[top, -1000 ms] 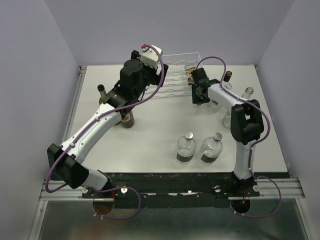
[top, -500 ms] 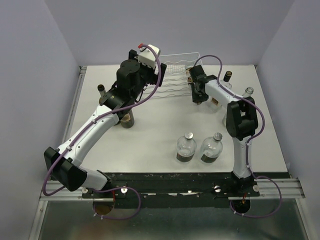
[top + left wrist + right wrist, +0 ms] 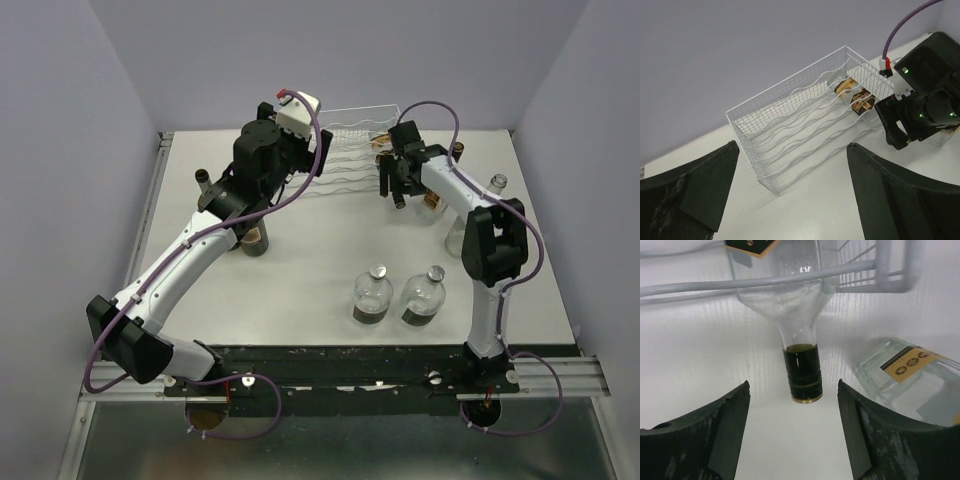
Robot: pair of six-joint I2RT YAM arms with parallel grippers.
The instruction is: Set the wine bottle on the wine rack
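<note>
Wine bottle [image 3: 800, 360]: lying on its side at the right end of the wine rack [image 3: 790, 125], clear glass under the front wire, dark-capped neck poking out the front toward the right tool [image 3: 792, 385].

Rest of it, biggest first. One white surface [image 3: 300, 270] carrying everything. Two arms: left arm [image 3: 190, 250] stretched diagonally up to the rack's left end, right arm [image 3: 485, 250] reaching to its right end. One rack, white wire mesh with wavy shelves, sitting at the far edge of the surface. Two tools: left tool [image 3: 791, 147] spread wide near the rack's left end, gripping nothing; right tool parted partway, one finger either side of the bottle's cap with a gap on both sides, so no hold on it.

Loose bottles next. Two squat round bottles [image 3: 372, 298] [image 3: 422, 296] standing side by side near the front, well apart from the rack. Two more on the right: a dark-topped bottle [image 3: 456, 152] just beside the rack and a clear-topped bottle [image 3: 497, 183] further right. On the left, one dark bottle top [image 3: 203, 178] plus a brown bottle bottom [image 3: 255, 240] peeking out from under the left arm; can't tell if same bottle or two.

Smallest bits: two tan-and-dark labels [image 3: 845, 86] [image 3: 862, 100] showing through the mesh at the rack's right end. Can't tell whether one bottle or two behind them.
</note>
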